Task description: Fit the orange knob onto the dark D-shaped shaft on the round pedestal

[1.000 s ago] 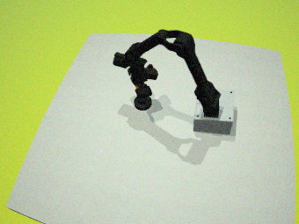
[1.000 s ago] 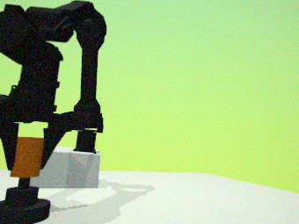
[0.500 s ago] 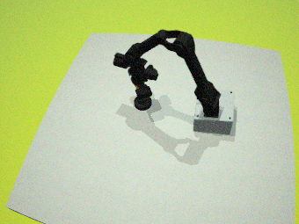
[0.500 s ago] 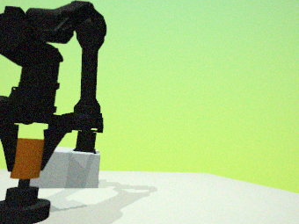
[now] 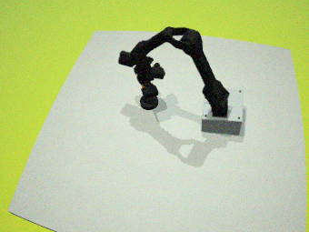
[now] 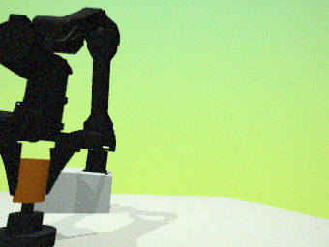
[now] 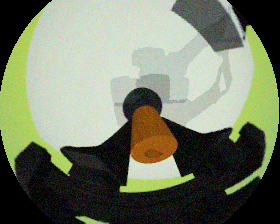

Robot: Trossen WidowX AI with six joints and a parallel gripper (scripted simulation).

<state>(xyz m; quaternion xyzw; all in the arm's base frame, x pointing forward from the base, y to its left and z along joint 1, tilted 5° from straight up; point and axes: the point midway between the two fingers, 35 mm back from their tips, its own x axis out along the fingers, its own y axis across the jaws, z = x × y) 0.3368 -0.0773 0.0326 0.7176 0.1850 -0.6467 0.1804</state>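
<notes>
The orange knob (image 5: 144, 86) (image 6: 33, 174) (image 7: 154, 147) is held between the fingertips, leaning slightly in the exterior view. My gripper (image 6: 31, 191) (image 7: 146, 125) is shut on it, right above the pedestal. The dark round pedestal (image 5: 149, 104) (image 6: 26, 236) (image 7: 142, 96) has a wide base and a narrower step. A short piece of the dark shaft (image 6: 27, 208) shows between the knob's lower end and that step, so the knob is not against the pedestal. Whether the shaft's tip is inside the hole is hidden. The shaft's flat side cannot be seen.
The arm's pale grey base block (image 5: 221, 126) (image 6: 97, 192) (image 7: 212, 22) stands on the white table top (image 5: 104, 180), to the right of the pedestal in the top view. The arm arches over between them and casts shadows beside the pedestal.
</notes>
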